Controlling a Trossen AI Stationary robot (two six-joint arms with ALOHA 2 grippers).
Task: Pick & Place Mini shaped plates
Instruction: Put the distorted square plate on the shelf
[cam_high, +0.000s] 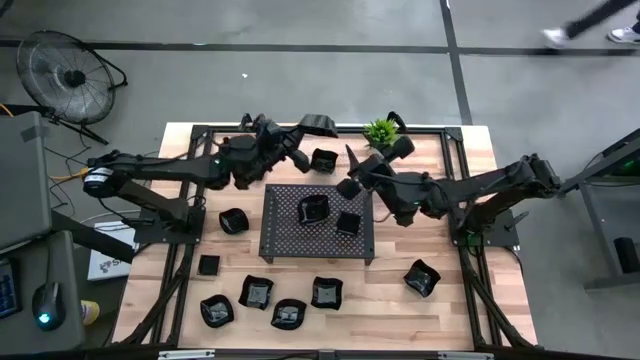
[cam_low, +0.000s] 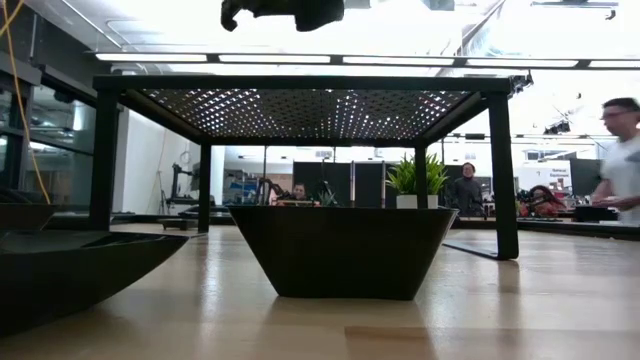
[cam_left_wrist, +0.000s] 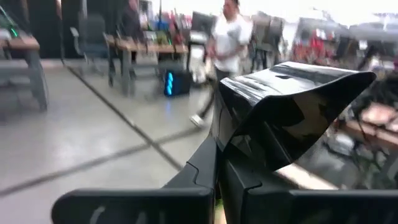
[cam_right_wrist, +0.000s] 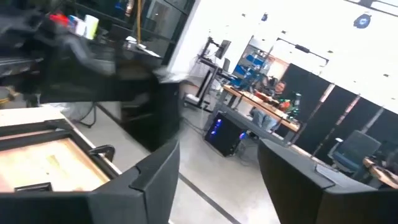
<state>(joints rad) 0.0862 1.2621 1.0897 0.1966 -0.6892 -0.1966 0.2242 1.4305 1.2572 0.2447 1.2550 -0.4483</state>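
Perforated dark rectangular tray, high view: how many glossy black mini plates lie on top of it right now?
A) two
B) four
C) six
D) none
A: the high view shows two glossy black mini plates, one and another, resting on the perforated dark rectangular tray; the other plates lie on the wooden table around it, except one held in the left gripper.

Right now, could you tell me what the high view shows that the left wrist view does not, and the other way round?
Only the high view shows the perforated tray with two plates on it, loose plates along the near table edge, the green plant and the right gripper, open by the tray's far corner. Only the left wrist view shows the upper body of a person walking in the room beyond. Both show the left gripper shut on a black plate, held up.
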